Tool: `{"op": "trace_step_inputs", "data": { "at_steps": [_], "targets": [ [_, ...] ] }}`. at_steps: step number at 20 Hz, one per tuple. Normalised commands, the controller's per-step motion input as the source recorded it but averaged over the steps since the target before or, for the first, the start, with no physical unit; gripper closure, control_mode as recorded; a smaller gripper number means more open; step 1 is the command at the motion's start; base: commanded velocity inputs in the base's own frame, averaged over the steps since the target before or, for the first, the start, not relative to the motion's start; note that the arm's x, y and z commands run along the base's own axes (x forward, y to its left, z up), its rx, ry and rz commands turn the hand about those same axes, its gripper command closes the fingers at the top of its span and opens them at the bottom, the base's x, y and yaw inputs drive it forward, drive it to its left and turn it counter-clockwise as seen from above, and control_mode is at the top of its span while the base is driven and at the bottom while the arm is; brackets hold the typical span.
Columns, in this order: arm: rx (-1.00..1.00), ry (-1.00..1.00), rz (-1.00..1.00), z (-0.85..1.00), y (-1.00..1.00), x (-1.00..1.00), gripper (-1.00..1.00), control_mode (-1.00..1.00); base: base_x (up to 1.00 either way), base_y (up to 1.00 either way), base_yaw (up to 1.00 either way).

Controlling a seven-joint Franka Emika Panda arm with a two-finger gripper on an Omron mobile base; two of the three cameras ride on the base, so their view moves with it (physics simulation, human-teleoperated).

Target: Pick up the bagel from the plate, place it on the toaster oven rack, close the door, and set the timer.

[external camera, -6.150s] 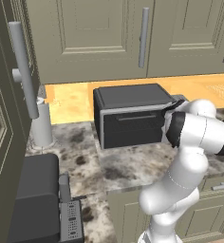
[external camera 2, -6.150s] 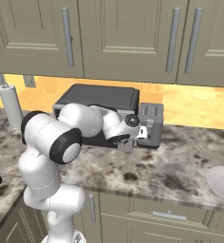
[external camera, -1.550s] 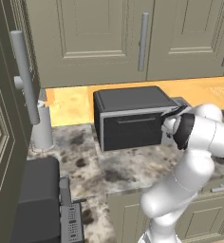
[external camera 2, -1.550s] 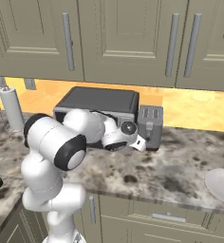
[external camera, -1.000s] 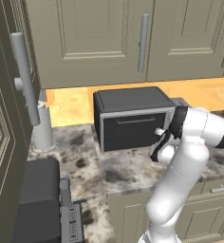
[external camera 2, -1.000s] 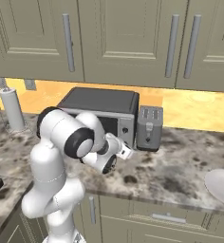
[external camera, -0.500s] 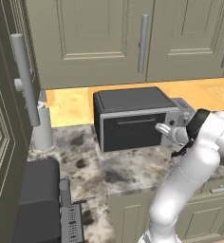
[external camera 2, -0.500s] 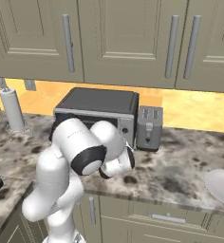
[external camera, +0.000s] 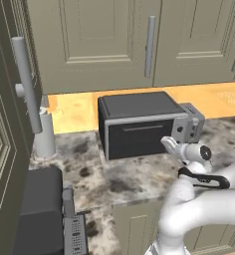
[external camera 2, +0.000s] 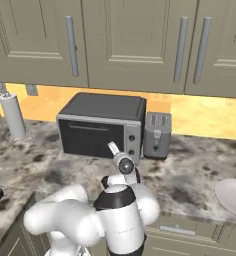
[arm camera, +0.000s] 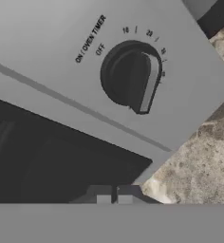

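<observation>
1. Facing the toaster oven (external camera 2: pixel 101 131) from close in, we hold the pincer (arm camera: pixel 114 198) just in front of its grey knob panel (external camera 2: pixel 132 140); the two tips sit together with nothing between them
2. Ahead of the pincer and a little above it is the timer knob (arm camera: pixel 131 77), dark and round with a silver pointer bar, which stands clear of the OFF mark and points down among the numbered ticks; we judge the timer set, or very nearly
3. Off to one side of the pincer, the door (external camera: pixel 139 138) stands shut and upright, its slim handle bar (external camera: pixel 142 128) running along the top; we cannot see the bagel or the rack through the dark panel, so we only suppose they are inside
4. Handling, as we judge it: the knob is a stiff, hard piece that turns against some drag, smooth on its round edge; the raised pointer bar is the place to take hold, one tip on each flat side, jaws parted first
5. Beyond the pincer to the far side stands a small silver toaster (external camera 2: pixel 157 128), just beside the oven; a white plate (external camera 2: pixel 233 195) lies well apart on the marble counter (external camera 2: pixel 200 167)
</observation>
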Motion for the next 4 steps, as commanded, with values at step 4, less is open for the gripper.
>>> {"op": "trace_step_inputs", "data": {
  "at_steps": [4],
  "targets": [
    [0.65, 0.63, 0.32, -0.67, -0.51, -0.06, 1.00, -1.00, 0.00, 0.00, 0.00]
  ]
}}
